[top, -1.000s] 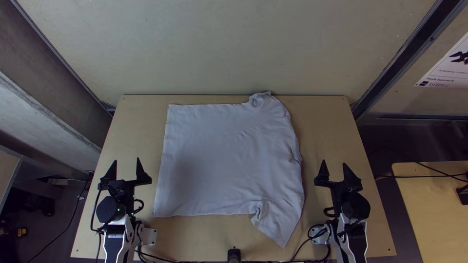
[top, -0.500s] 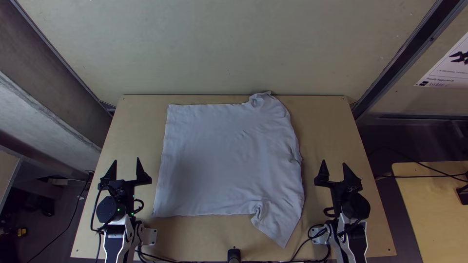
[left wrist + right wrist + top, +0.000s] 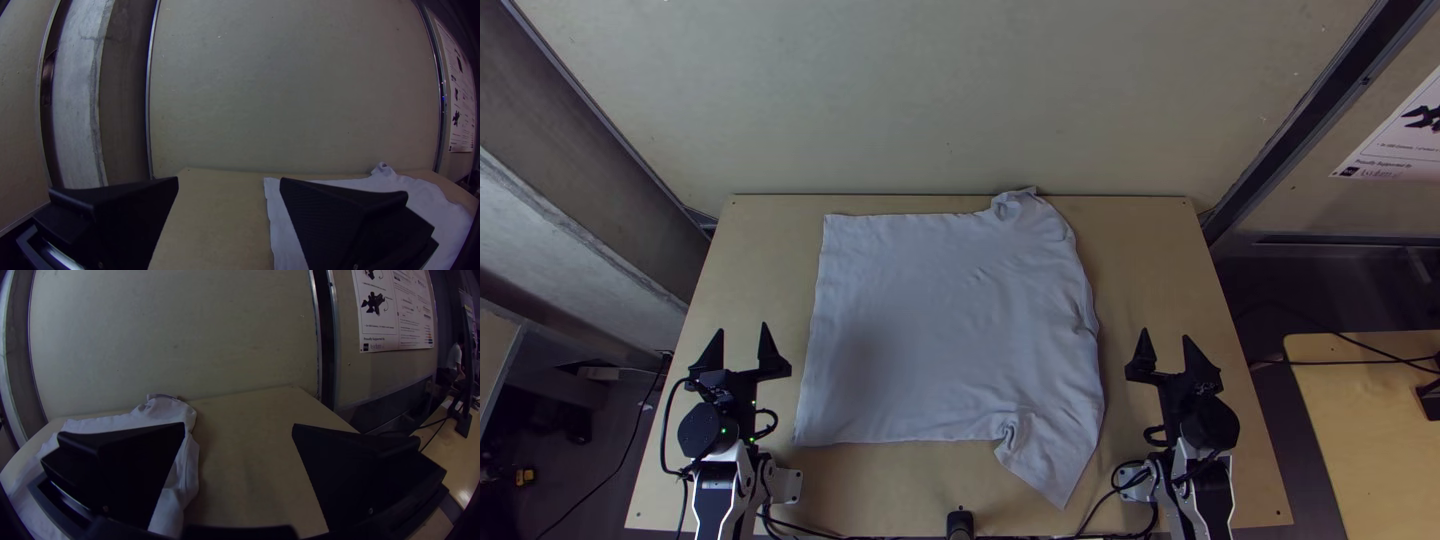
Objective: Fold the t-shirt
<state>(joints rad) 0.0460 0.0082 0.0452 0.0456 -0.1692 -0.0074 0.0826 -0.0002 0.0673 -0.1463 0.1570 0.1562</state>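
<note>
Left gripper (image 3: 742,327) and right gripper (image 3: 1165,334) are standing wide open, holding nothing; the t-shirt (image 3: 945,325) is lying between them, apparently spread.

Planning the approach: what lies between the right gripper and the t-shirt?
Just bare table between the right gripper and the t-shirt, seen in the top view.

Left gripper (image 3: 742,328) gaping wide; white t-shirt (image 3: 427,200) lying on table (image 3: 215,220), one finger partly hiding it; pale wall (image 3: 295,85) rising behind.
</note>
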